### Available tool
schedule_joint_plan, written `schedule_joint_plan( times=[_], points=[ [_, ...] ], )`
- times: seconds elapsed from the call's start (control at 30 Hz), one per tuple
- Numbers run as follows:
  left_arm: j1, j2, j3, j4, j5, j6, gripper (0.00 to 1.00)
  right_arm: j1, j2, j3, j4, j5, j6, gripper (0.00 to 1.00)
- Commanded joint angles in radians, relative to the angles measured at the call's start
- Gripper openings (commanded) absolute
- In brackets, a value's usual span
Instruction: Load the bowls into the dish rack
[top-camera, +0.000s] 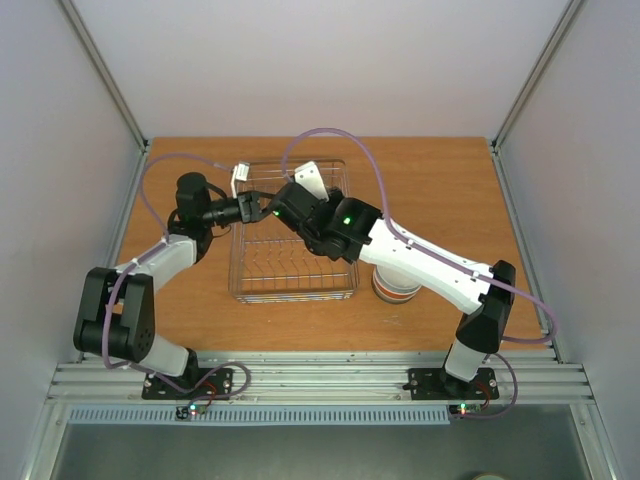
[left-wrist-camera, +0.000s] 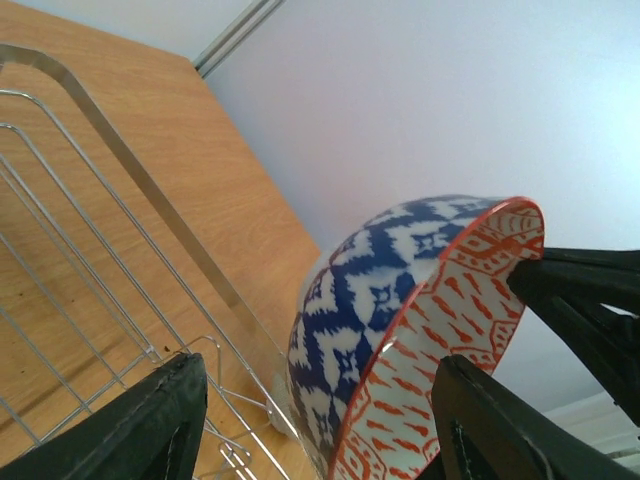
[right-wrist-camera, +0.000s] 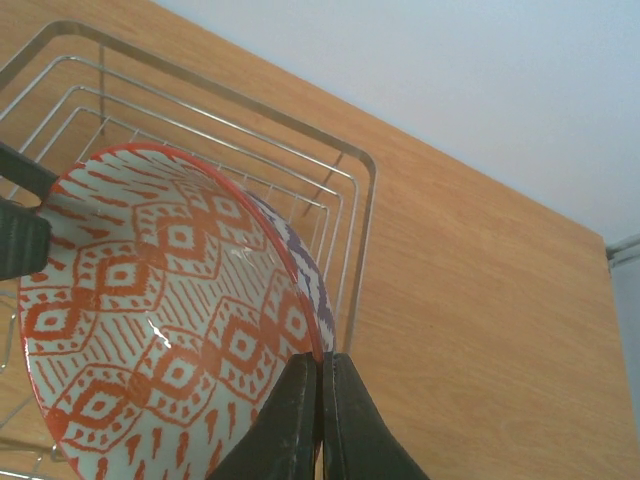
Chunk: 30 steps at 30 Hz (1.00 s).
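— Which one has it?
— The right gripper (right-wrist-camera: 320, 378). Its two fingers are pinched tight on the rim of a bowl (right-wrist-camera: 170, 310), blue and white outside and red-patterned inside, tipped up on edge.
— And the other?
— The left gripper (left-wrist-camera: 318, 400) has its fingers spread wide, one on each side of the bowl's lower part. It isn't squeezing, as far as I can see.
— Where's the bowl, then?
— At the far end of the dish rack (top-camera: 293, 285), near a corner. I can't tell whether it touches the wires. I'd say they're partway through loading this one. Next the left gripper has to close on it and take it over from the right. Then the pinch has to come off without the bowl toppling, with the left gripper holding it.
— More to do?
— A stack of bowls (top-camera: 392, 288) sits just right of the rack, half under the right arm. So it's early days, I'd judge.
— And the room?
— A plain wooden table (top-camera: 440, 190), pale walls (top-camera: 300, 60) on three sides, and metal frame posts (top-camera: 105, 75) at the far corners.
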Motion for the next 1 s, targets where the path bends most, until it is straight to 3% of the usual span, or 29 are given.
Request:
schedule_joint_plan(
  times=[0.0, 0.1, 0.13, 0.23, 0.27, 0.3, 0.6, 0.63, 0.7, 0.8, 0.97],
  points=[
    [-0.010, 0.003, 0.014, -0.045, -0.035, 0.069, 0.62, -0.004, -0.008, -0.006, 0.074, -0.009, -0.003, 0.01],
    [-0.021, -0.002, 0.022, -0.080, -0.050, 0.095, 0.61, -0.004, -0.006, -0.013, 0.091, -0.024, -0.005, 0.01],
    [-0.025, -0.003, 0.026, -0.106, -0.061, 0.113, 0.55, -0.004, -0.006, -0.016, 0.098, -0.029, -0.006, 0.01],
    [-0.036, -0.007, 0.051, -0.196, -0.093, 0.172, 0.14, -0.004, -0.006, -0.020, 0.116, -0.042, -0.011, 0.01],
    [-0.037, -0.009, 0.056, -0.212, -0.102, 0.193, 0.04, -0.004, -0.006, -0.023, 0.121, -0.044, -0.014, 0.01],
    [-0.038, -0.008, 0.058, -0.216, -0.104, 0.200, 0.01, -0.004, -0.007, -0.025, 0.128, -0.049, -0.017, 0.01],
    [-0.039, -0.019, 0.060, -0.237, -0.111, 0.231, 0.00, -0.007, -0.022, -0.060, 0.158, -0.067, -0.022, 0.04],
    [-0.039, -0.018, 0.061, -0.238, -0.104, 0.234, 0.01, -0.011, -0.030, -0.066, 0.157, -0.065, -0.018, 0.14],
    [-0.038, -0.018, 0.069, -0.245, -0.081, 0.247, 0.00, -0.025, -0.059, -0.095, 0.158, -0.071, -0.004, 0.44],
    [-0.023, -0.006, 0.089, -0.247, -0.007, 0.262, 0.00, -0.079, -0.153, -0.181, 0.184, -0.148, 0.027, 0.68],
    [0.028, 0.058, 0.089, -0.066, 0.146, 0.143, 0.00, -0.317, -0.401, -0.446, 0.360, -0.653, 0.121, 0.80]
  ],
)
